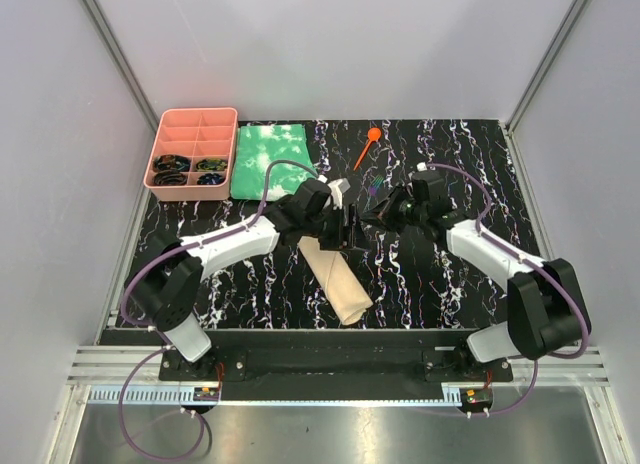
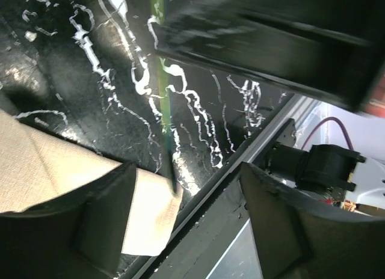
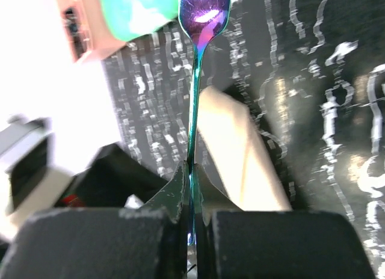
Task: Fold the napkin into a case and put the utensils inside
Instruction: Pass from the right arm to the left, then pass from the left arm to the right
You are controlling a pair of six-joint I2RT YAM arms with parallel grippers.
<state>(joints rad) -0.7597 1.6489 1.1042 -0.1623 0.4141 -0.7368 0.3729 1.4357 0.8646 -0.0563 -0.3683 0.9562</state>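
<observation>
Your right jaws are clamped on the handle of the teal spoon [image 3: 203, 17], so bring its handle end slowly between your left jaws, which hover at the upper end of the folded napkin [image 1: 335, 279] at mid-frame, spread wide and empty.

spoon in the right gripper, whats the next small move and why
Probably hold the spoon's handle between the left jaws so that they can close on it. The right gripper is shut on its handle, the handle's end is in the air above the napkin, and the left gripper stands open beside it. Whether a pocket is open there I cannot tell.
</observation>
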